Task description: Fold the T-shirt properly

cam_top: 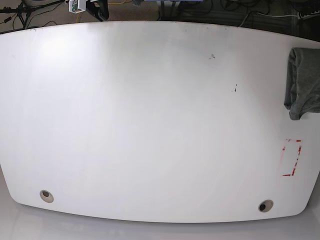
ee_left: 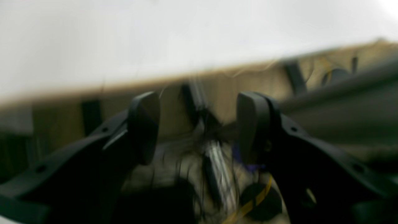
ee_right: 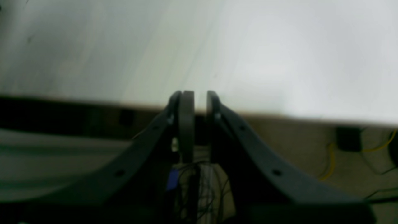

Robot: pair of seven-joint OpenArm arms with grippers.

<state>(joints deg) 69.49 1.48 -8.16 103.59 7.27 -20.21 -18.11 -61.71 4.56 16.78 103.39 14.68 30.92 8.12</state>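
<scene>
The grey T-shirt [cam_top: 305,82] lies bunched at the right edge of the white table [cam_top: 150,125], partly cut off by the frame, and shows only in the base view. Of my two arms, only part of the right one appears in that view. The left wrist view is blurred; there my left gripper [ee_left: 199,124] stands open with nothing between its black fingers, facing the table's edge and the floor beyond. My right gripper [ee_right: 200,102] has its fingers almost together, a thin gap between them and nothing held, over the table's edge.
A red tape rectangle [cam_top: 292,157] marks the table below the shirt. Two round cable holes [cam_top: 46,196] [cam_top: 265,205] sit near the front edge. Cables and gear [cam_top: 85,6] lie on the floor behind the table.
</scene>
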